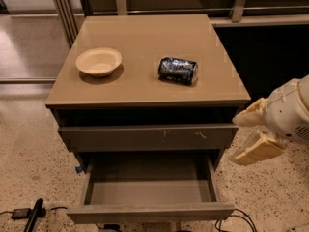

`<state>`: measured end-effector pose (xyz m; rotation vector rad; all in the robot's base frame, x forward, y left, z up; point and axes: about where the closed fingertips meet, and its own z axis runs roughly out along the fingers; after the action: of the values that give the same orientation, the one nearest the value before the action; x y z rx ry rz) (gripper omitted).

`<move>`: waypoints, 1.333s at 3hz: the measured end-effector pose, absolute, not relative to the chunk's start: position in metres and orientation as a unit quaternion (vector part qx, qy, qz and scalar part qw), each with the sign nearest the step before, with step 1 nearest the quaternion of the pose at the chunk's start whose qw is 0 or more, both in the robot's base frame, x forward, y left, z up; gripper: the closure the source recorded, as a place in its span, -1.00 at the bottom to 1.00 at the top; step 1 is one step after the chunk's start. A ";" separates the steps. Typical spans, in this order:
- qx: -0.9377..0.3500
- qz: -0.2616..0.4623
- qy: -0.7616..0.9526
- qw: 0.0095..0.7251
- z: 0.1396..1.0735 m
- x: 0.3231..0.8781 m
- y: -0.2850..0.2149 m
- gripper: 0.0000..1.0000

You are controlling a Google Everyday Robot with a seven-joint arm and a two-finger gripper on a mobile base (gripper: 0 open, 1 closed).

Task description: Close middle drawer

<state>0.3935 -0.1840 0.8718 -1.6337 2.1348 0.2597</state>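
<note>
Gripper, apparently spread wide, hangs right of pulled-out middle drawer; bowl and can sit above.

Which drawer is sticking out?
The middle drawer, plain-fronted and empty, below the scratched drawer front, which is pushed in. The pincer hangs open beside the cabinet.

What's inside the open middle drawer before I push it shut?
The middle drawer shows only bare grey floor; its front panel hides the nearest strip inside. The gripper is open, off to the right of the cabinet.
</note>
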 end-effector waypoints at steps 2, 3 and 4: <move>-0.573 0.115 0.770 0.257 0.816 0.377 -0.186 0.69; -0.573 0.115 0.770 0.257 0.816 0.377 -0.186 1.00; -0.560 0.125 0.780 0.249 0.792 0.374 -0.181 1.00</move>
<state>0.3739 -0.1808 0.7924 -1.5253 2.1245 0.3394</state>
